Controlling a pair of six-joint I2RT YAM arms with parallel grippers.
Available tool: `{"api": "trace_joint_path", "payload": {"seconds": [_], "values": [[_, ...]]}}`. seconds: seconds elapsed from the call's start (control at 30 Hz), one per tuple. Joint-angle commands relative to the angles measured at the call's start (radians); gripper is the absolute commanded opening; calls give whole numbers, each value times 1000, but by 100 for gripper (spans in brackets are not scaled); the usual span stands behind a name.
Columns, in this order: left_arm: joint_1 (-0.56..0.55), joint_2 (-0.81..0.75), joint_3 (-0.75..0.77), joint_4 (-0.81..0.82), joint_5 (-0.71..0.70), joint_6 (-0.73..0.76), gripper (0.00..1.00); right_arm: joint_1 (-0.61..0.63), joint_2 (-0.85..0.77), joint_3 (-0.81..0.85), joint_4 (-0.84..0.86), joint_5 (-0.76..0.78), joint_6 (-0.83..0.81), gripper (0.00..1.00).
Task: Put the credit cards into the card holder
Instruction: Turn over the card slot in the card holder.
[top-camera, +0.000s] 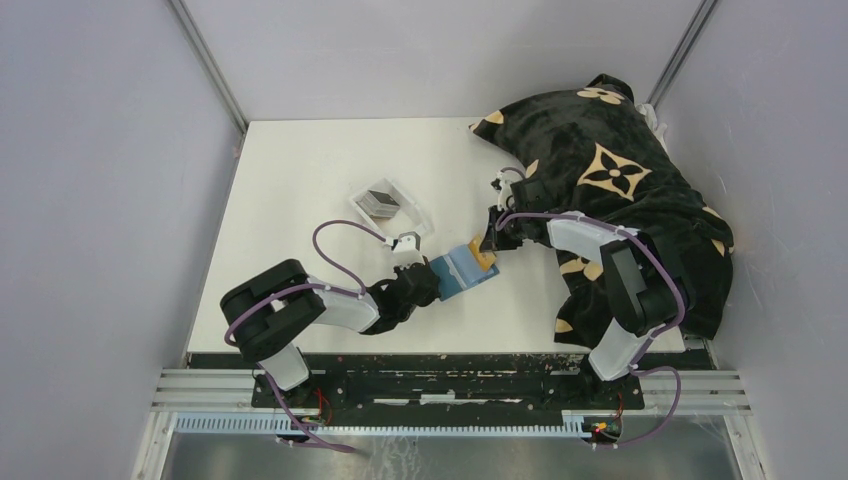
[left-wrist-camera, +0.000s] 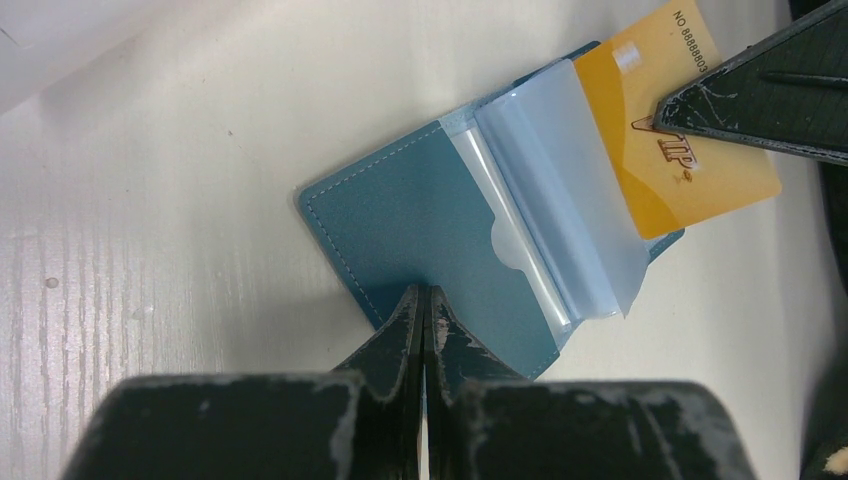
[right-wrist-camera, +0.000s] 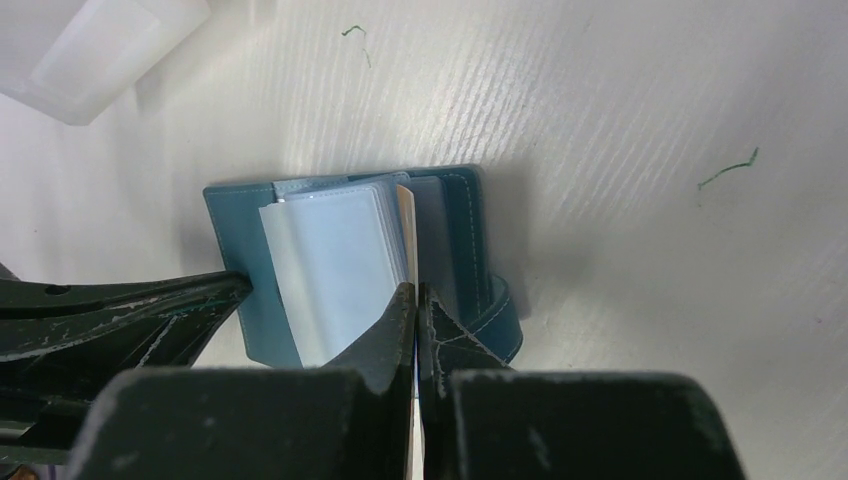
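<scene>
Left gripper (left-wrist-camera: 422, 292) pinches the open card holder (left-wrist-camera: 400, 215) by its left edge. Right gripper (right-wrist-camera: 415, 290) pinches a gold credit card (left-wrist-camera: 690, 185), seemingly partly sleeved.

The left arm (top-camera: 330, 305), black and white, lies low over the table and reaches to the right. The black two-finger left gripper (left-wrist-camera: 425, 305) has its jaws pressed together on the near edge of the teal leather-like card holder (left-wrist-camera: 400, 220). The right arm (top-camera: 590, 240) bends back toward the left. The right gripper (right-wrist-camera: 412, 297) is closed tight on the thin gold credit card (left-wrist-camera: 690, 170). The two grippers are near each other.
</scene>
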Motion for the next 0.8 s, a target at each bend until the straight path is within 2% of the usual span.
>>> {"api": "trace_joint_path", "payload": {"seconds": [0.0, 0.27, 0.77], "values": [[2, 58, -39, -125, 4, 15, 3, 5, 27, -42, 27, -60, 31, 1], [2, 61, -39, -126, 3, 16, 3, 13, -1, -83, 120, -139, 85, 1], [2, 63, -37, -140, 2, 5, 3, 120, -63, -54, 110, -121, 113, 1]]}}
